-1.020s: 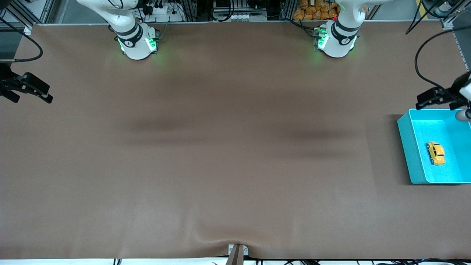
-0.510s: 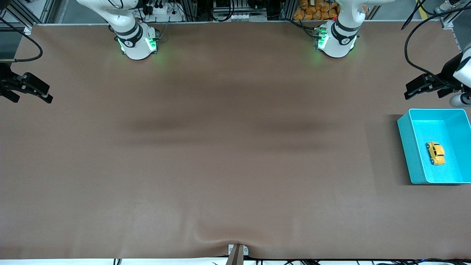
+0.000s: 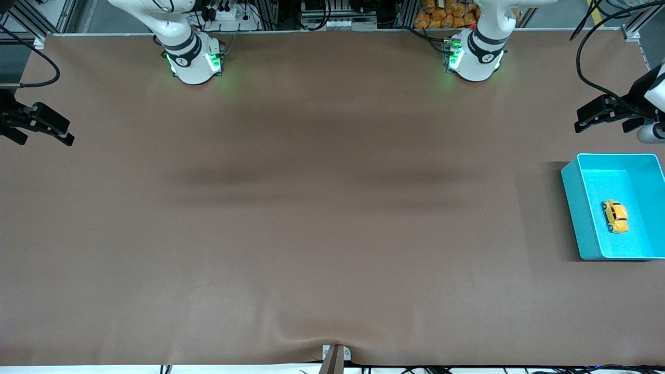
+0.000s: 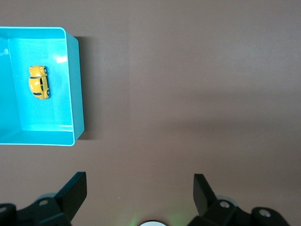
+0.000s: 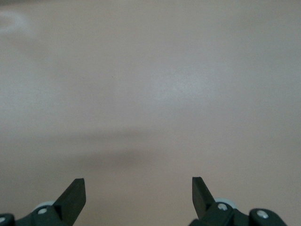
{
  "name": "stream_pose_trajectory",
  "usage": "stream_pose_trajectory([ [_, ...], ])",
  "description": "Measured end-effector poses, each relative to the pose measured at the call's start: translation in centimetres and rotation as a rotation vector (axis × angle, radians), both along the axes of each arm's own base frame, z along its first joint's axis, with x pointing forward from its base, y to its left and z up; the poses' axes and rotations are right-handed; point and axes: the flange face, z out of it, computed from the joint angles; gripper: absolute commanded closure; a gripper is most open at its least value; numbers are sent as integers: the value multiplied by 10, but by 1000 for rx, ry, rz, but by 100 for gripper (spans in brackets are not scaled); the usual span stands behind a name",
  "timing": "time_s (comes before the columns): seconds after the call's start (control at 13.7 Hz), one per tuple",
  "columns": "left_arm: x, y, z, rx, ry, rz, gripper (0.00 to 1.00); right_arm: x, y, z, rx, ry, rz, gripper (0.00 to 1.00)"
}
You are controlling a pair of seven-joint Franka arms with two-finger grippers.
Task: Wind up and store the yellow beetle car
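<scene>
The yellow beetle car (image 3: pixel 615 216) lies in the teal bin (image 3: pixel 573 208) at the left arm's end of the surface (image 3: pixel 311 218); storing looks complete. Left pincer (image 3: pixel 597 119) hangs wide over bare surface beside the bin, empty. Right pincer (image 3: pixel 44 127) waits, wide. Any retreat should avoid the bin rim.

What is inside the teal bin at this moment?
Only the yellow beetle car lies inside the teal bin, on its floor, apart from the walls. Nothing covers it. The bin's edge toward the left arm's end is cut off in the front view.
</scene>
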Motion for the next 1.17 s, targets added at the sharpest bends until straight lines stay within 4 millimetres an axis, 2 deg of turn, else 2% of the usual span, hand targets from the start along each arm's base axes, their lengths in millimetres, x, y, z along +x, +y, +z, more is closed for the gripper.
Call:
stream_pose_trajectory([
  [0.36, -2, -8, -1, 0, 15, -15, 0, 0, 0, 0, 0, 0, 0, 0],
  [0.66, -5, -44, 1, 3, 12, -64, 0, 0, -1, 0, 0, 0, -1, 0],
  [1.17, -4, -33, 3, 3, 2, -35, 0, 0, -2, 0, 0, 0, -3, 0],
])
